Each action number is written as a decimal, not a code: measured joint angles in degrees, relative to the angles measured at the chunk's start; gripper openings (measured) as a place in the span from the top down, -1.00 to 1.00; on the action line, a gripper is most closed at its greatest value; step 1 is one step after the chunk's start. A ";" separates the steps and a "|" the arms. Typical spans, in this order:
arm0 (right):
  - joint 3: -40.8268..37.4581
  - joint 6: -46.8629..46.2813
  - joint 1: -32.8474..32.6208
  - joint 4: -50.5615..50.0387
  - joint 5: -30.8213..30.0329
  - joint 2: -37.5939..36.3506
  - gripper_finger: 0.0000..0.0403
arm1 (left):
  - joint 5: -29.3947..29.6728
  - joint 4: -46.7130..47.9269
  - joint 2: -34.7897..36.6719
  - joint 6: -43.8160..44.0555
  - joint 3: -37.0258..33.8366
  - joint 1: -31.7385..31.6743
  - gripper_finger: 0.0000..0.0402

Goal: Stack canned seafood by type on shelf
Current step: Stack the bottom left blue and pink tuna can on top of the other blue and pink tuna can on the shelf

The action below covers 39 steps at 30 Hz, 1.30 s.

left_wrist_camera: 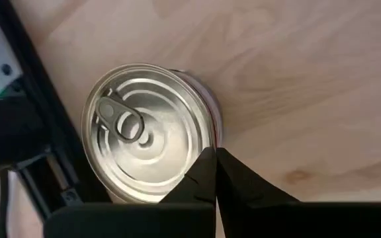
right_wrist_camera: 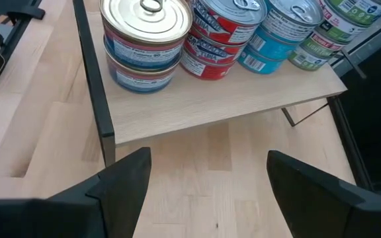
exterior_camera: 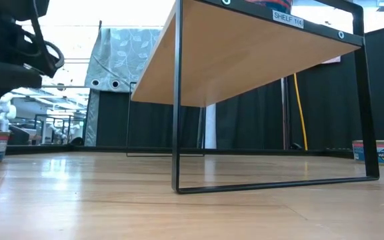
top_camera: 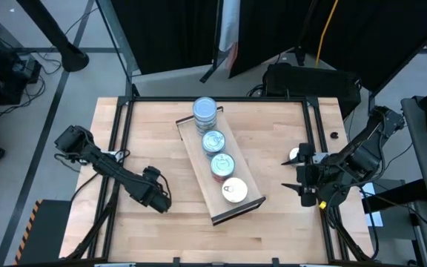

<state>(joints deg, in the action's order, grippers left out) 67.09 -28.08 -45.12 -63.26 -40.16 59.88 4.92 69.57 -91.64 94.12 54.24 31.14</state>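
Observation:
The shelf is a light-wood board on a thin black frame, set slantwise mid-table. Canned seafood stands in a row along it: a blue-topped stack, two more stacks and a cream-topped one. A loose silver-topped can with a pull tab stands on the table left of the shelf, under my left gripper, which is shut and points steeply down. My right gripper hangs open in the air at the table's right, facing the shelf's cans. My left gripper's shut fingertips stand over the rim of the silver-topped can, coming from above. I cannot tell whether they touch it. The can stands upright on the table.
Another can stands on the table to the right of the shelf's black legs. A black frame runs along the table's edges. Bare wood lies in front of the shelf and between the shelf and each arm.

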 joint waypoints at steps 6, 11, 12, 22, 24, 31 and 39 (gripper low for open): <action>0.00 0.00 0.00 0.02 -0.20 0.00 -0.45 | 4.09 -0.51 -0.21 -0.04 4.89 0.53 1.00; 0.00 0.07 0.00 0.04 -0.33 0.00 -0.45 | 5.61 7.94 -0.13 1.59 5.97 0.86 1.00; 0.01 0.07 0.00 0.04 -0.33 0.00 -0.45 | 4.58 8.80 -0.13 1.97 5.31 0.85 1.00; 0.00 0.20 0.00 0.04 -0.31 0.00 -0.45 | 1.96 -0.41 -0.04 2.58 -0.77 0.87 1.00; 0.00 0.20 0.00 0.04 -0.29 0.00 -0.45 | 1.85 -2.03 -0.17 3.02 -0.90 1.02 1.00; 0.00 0.21 0.00 0.04 -0.30 0.00 -0.45 | 2.17 -2.51 -0.22 2.66 0.13 1.35 1.00; 0.00 0.22 0.00 0.04 -0.29 0.00 -0.45 | 1.64 7.41 -0.17 6.49 0.88 2.78 1.00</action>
<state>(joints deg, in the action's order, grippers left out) 67.09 -27.86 -45.12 -63.22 -40.45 59.88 6.55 76.98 -91.81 100.62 55.12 33.91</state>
